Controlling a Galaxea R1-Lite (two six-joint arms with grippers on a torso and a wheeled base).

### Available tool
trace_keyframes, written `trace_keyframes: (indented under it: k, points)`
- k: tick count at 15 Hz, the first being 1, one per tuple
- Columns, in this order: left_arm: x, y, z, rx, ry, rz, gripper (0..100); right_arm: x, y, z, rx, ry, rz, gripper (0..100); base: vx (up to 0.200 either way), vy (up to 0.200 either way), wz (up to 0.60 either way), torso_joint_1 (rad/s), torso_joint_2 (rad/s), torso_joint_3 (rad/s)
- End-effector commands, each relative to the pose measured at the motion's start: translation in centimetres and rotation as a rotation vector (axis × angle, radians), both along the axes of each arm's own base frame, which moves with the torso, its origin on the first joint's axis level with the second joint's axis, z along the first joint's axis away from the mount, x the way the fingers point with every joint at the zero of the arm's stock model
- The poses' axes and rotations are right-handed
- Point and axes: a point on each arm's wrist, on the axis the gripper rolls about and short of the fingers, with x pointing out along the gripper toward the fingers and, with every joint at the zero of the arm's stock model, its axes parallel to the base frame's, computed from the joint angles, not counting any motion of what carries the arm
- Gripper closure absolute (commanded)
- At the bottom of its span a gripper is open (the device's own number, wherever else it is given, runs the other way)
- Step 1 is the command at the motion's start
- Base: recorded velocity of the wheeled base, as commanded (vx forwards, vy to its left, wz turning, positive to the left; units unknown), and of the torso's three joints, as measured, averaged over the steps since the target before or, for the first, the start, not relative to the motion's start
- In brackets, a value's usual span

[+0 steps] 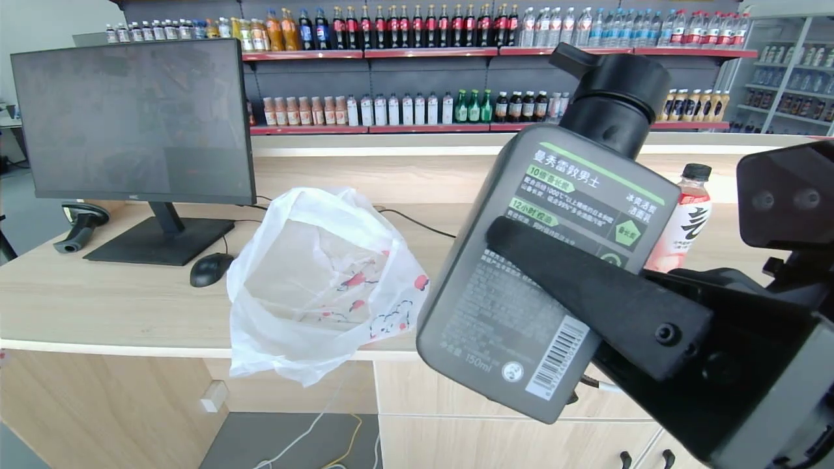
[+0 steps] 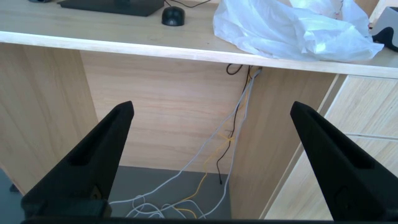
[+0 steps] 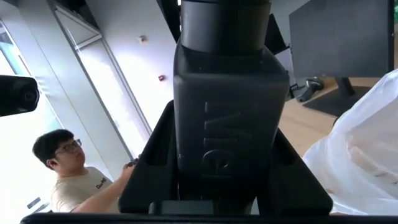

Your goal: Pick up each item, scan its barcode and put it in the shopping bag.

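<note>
Grey bottle (image 1: pixel 495 312) is clamped in the right tool (image 1: pixel 515 244), raised just right of the bag (image 1: pixel 313 280), barcode (image 1: pixel 560 355) showing. Left tool (image 2: pixel 211 112) hangs apart below the desk (image 1: pixel 98 299). Scanning seems the step; next, present the barcode to the scanner (image 1: pixel 81 225).

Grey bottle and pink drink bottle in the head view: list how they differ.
The grey bottle is held tilted in the right gripper; the pink drink bottle stands upright on the counter. The grey bottle is dark, the pink drink bottle pale. Both have black caps.
</note>
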Motion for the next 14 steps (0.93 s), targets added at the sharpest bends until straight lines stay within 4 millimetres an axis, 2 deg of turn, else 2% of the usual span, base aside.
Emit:
trace_keyframes:
  k: [1,9,12,14]
  points:
    - [0.0,0.0,0.0,-0.001,-0.001,0.000,0,-0.2,-0.1,0.1,0.003,-0.003,0.003,100,0.000,0.000,0.00,0.000,0.00,0.000]
    - [0.0,0.0,0.0,-0.001,-0.001,0.000,0,-0.2,-0.1,-0.2,-0.026,-0.047,-0.026,100,0.000,0.000,0.00,0.000,0.00,0.000]
    - [0.0,0.0,0.0,-0.001,-0.001,0.000,0,0.1,0.1,-1.4,-0.106,-0.128,-0.095,100,0.000,0.000,0.00,0.000,0.00,0.000]
    - [0.0,0.0,0.0,-0.001,-0.001,0.000,0,0.1,0.0,-1.1,-0.130,-0.231,-0.147,100,0.000,0.000,0.00,0.000,0.00,0.000]
